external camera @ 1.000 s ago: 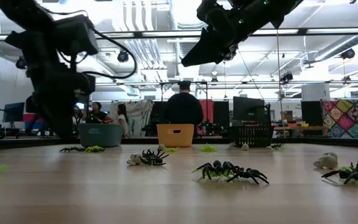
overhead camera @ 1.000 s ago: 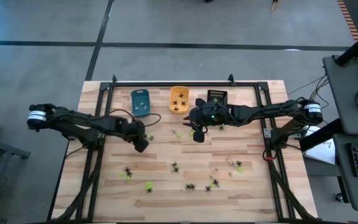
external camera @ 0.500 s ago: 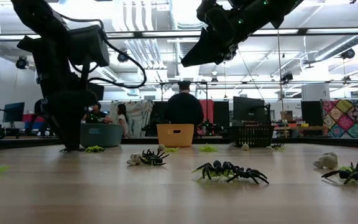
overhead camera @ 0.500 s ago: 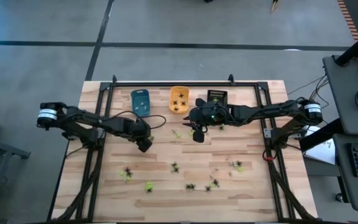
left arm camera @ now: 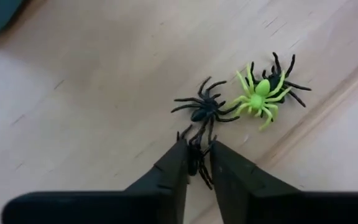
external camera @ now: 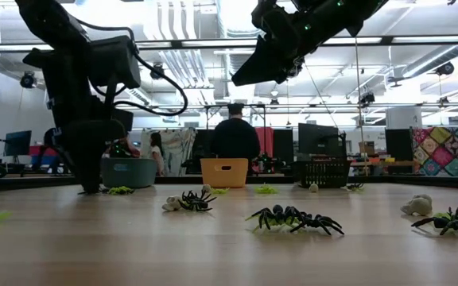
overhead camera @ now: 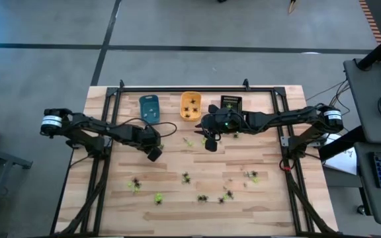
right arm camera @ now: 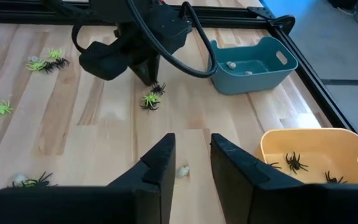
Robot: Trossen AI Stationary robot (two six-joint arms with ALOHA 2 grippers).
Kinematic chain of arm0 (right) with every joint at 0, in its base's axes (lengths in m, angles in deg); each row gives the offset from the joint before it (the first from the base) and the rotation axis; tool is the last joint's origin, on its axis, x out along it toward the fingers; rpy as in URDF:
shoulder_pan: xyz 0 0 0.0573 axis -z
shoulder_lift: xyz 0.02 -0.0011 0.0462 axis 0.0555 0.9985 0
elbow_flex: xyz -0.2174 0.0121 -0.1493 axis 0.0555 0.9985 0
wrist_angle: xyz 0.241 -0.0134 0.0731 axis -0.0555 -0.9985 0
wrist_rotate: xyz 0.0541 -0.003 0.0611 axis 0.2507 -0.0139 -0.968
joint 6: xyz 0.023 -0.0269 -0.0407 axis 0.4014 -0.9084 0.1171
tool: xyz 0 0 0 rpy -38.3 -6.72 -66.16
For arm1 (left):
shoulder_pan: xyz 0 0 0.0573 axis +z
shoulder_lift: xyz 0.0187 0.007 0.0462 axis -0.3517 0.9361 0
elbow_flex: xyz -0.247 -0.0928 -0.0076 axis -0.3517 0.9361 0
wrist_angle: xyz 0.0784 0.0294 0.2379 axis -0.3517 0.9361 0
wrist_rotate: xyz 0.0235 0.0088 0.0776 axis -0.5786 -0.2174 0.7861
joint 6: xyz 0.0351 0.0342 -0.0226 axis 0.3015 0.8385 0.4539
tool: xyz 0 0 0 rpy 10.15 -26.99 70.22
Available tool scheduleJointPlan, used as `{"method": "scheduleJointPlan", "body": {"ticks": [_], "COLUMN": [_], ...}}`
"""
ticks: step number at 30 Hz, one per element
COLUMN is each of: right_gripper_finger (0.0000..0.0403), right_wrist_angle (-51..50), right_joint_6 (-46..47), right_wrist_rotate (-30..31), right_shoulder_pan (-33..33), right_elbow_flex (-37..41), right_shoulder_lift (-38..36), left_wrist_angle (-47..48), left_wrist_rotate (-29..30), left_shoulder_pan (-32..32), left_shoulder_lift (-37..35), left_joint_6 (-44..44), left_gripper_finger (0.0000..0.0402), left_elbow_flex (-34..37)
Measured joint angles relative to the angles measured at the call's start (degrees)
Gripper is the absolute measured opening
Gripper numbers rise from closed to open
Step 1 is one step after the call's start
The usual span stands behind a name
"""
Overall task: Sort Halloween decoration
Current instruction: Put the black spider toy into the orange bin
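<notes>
The Halloween decoration is several tiny spider figures scattered on the wooden table. In the left wrist view my left gripper [left arm camera: 196, 163] is shut on a black spider. Just beyond it lie another black spider [left arm camera: 207, 109] and a yellow-green one [left arm camera: 260, 94] resting partly on a further black one. In the high view this gripper [overhead camera: 154, 154] stands left of the table's middle. My right gripper [overhead camera: 210, 143] hangs open above the table's middle, holding nothing [right arm camera: 191, 155]. My left gripper pinches the small black spider's body [left arm camera: 196, 155] between its two fingertips. The fingers come from above, pointing steeply down. The spider's legs stick out beyond the fingertips. In the low view the fingertips [external camera: 90, 187] reach the table top, so the spider sits on the wood.
A blue tray [overhead camera: 149, 108], an orange tray [overhead camera: 190, 106] with black spiders in it and a black tray [overhead camera: 231, 104] line the far edge. More spiders lie on the near half [overhead camera: 135, 184] [overhead camera: 204, 198] [overhead camera: 251, 175]. People stand in the room behind the table [external camera: 235, 139].
My left gripper has moved down and a little toward the table's right, until its fingertips reach the table beside the small cluster of spiders. My right gripper has kept still.
</notes>
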Motion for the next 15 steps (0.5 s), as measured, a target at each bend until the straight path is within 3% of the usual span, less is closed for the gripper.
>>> {"method": "scheduleJointPlan", "body": {"ticks": [8, 15], "right_gripper_finger": [0.0087, 0.0091], "right_wrist_angle": [0.0, 0.0], "right_joint_6": [0.7, 0.9], "right_wrist_rotate": [0.0, 0.0], "right_shoulder_pan": [0.0, 0.0], "right_elbow_flex": [0.0, 0.1], "right_shoulder_lift": [0.0, 0.0], "left_wrist_angle": [1.3, 6.7], "left_wrist_rotate": [-2.5, -2.7], "left_shoulder_pan": [0.0, -0.1], "left_shoulder_lift": [-1.5, -3.7], "left_joint_6": [0.7, 1.5], "left_gripper_finger": [0.0005, 0.0001], "left_elbow_flex": [-1.0, -2.8]}}
